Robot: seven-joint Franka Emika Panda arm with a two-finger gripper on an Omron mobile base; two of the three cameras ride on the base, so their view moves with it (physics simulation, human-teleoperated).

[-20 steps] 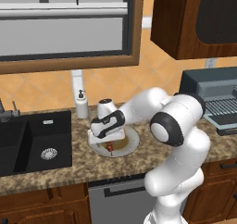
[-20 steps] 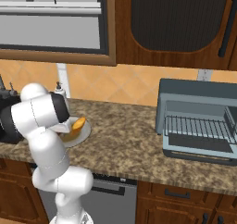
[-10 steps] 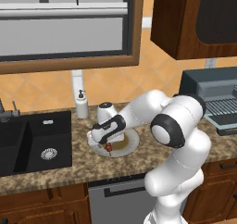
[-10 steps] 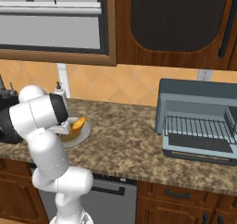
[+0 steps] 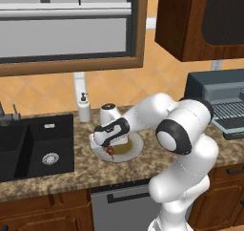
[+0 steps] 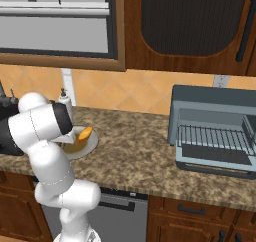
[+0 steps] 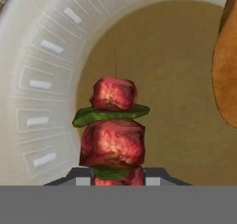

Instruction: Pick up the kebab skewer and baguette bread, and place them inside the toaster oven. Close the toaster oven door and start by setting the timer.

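The kebab skewer [image 7: 113, 126], red meat chunks with green slices, lies on the grey plate [image 7: 41, 79] and runs down between my gripper's [image 7: 115, 180] two tips, which press its lowest chunk. In the left base view my gripper [image 5: 110, 150] points down onto the plate [image 5: 136, 146] with the skewer [image 5: 110, 152] at its tips. The orange-yellow baguette bread [image 6: 85, 134] rests on the same plate [image 6: 89, 147], at the right edge of the hand view [image 7: 227, 65]. Far right on the counter stands the toaster oven [image 6: 215, 131], its door [image 6: 212, 158] folded down open and the wire rack showing.
A white soap dispenser [image 5: 85, 108] stands behind the plate. The black sink [image 5: 28, 149] lies to the left. Granite counter stretches between plate and oven [image 5: 224, 101]. Dark cabinets hang above.
The hand has sunk a little toward the plate and the jaws have closed from wide open onto the skewer. The plate, the bread and the oven have stayed put.
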